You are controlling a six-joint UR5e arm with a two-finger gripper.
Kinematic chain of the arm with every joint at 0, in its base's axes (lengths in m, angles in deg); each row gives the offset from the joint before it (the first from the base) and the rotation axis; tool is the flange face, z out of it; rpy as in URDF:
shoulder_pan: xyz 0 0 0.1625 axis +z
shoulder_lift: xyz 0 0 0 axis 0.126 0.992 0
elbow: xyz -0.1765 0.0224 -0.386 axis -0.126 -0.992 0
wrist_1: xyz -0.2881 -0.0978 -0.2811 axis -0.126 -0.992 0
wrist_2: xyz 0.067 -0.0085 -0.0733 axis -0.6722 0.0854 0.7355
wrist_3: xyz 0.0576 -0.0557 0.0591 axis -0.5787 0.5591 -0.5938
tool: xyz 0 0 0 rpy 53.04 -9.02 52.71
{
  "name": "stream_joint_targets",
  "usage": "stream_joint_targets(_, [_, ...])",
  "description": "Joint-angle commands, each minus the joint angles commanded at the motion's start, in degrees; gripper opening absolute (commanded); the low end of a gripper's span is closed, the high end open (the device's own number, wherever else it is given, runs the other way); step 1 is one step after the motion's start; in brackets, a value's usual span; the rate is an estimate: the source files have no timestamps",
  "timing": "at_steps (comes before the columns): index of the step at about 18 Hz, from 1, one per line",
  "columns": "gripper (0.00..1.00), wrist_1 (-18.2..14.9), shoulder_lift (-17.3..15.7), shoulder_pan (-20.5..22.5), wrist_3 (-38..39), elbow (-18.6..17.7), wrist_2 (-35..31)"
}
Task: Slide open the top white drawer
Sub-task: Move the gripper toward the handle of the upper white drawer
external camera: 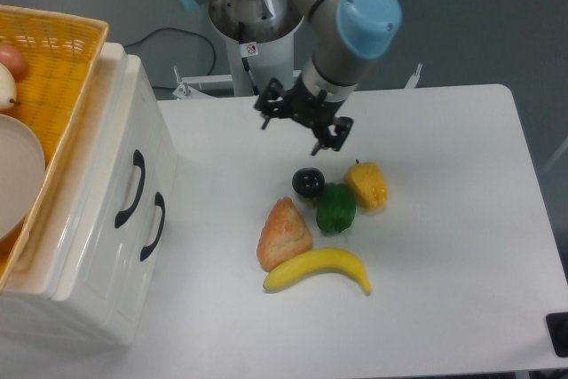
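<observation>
The white cabinet (93, 246) stands at the left edge of the table. Its top white drawer (114, 175) sits flush with the cabinet front, and its curved black handle (133, 188) faces right. The lower drawer's handle (153, 225) lies just beside it. My gripper (300, 129) hangs over the middle back of the table, well to the right of the cabinet. It is open with nothing between its fingers. It hovers high above the table, behind the dark round fruit (308, 182).
A yellow wicker basket (62, 51) with a white plate and fruit rests on the cabinet top. On the table lie a green pepper (336, 208), a yellow pepper (366, 185), an orange bread-like piece (283, 232) and a banana (318, 268). The robot base (262, 33) stands behind.
</observation>
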Motion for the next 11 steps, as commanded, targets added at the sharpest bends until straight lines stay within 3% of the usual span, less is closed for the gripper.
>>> stream_joint_targets(5, [1.00,-1.0,0.2,-2.5,4.0,0.0,5.5])
stream_joint_targets(11, [1.00,-0.7,1.9,-4.3,8.6,1.1,7.0])
